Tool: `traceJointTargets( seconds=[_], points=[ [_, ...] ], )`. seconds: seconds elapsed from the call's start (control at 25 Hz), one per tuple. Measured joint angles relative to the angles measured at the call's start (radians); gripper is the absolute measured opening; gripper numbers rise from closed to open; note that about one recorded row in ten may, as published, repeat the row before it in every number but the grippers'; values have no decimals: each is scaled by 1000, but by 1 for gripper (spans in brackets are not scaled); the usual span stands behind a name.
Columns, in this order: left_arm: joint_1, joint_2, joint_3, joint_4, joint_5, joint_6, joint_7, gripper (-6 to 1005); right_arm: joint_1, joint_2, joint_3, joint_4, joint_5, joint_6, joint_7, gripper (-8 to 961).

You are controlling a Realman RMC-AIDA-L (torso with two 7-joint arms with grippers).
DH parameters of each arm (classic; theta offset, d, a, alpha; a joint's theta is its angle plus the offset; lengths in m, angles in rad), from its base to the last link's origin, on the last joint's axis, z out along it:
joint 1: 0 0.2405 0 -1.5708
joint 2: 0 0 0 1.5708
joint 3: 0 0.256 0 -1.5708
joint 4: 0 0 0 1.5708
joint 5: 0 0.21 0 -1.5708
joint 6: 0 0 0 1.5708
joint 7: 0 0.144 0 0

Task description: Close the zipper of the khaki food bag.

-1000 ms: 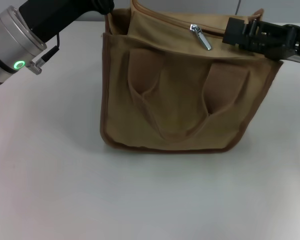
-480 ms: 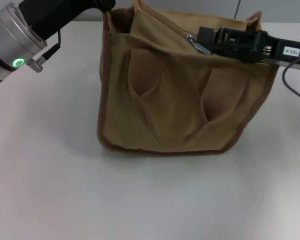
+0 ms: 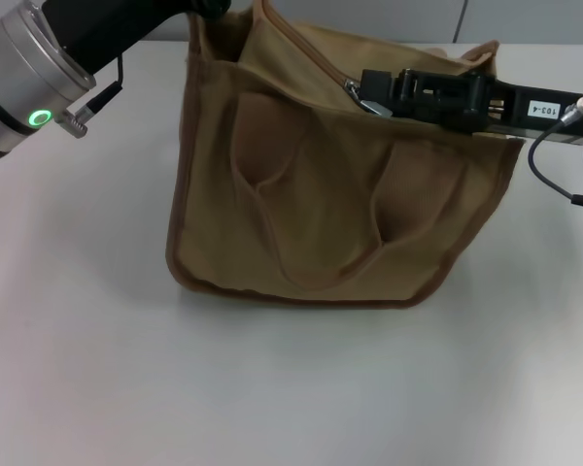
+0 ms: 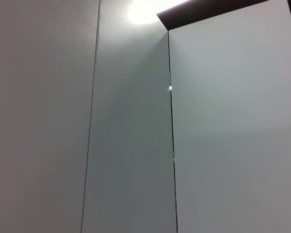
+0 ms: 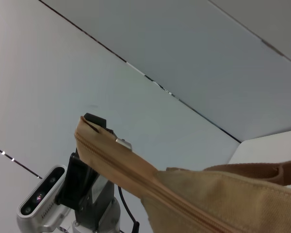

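The khaki food bag (image 3: 321, 214) stands on the white table, its front pocket and handle straps facing me. My right gripper (image 3: 374, 95) reaches in from the right along the bag's top, closing on the zipper's silver pull tab (image 3: 354, 88). My left gripper (image 3: 206, 8) sits at the bag's top left corner, mostly cut off by the picture edge. In the right wrist view the zipper (image 5: 136, 177) runs along the bag's top to its far end, where the left gripper (image 5: 94, 122) pinches the corner. The left wrist view shows only wall panels.
The white table (image 3: 126, 379) spreads out in front of and beside the bag. The left arm's silver cuff with a green light (image 3: 37, 118) hangs over the table's left. A black cable (image 3: 549, 180) loops beside the right arm.
My right gripper has slid left along the bag's top, up to the pull tab. The bag has shifted and leaned to the left.
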Motion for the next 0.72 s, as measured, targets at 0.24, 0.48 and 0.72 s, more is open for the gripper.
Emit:
traceJointTargets(
  seconds=[0.24,0.48,0.72],
  points=[
    [-5,0,1,-2,0,-2,0,47,4,0,-27,2,-1,5,-5,505],
    [-7,0,1,-4,-4,-2,0,47,12,0,-53,2,-3,9,-23,386],
    [-6,0,1,-8,-14,-3,0,48,15,-2,-54,2,-3,9,-24,233]
  ],
)
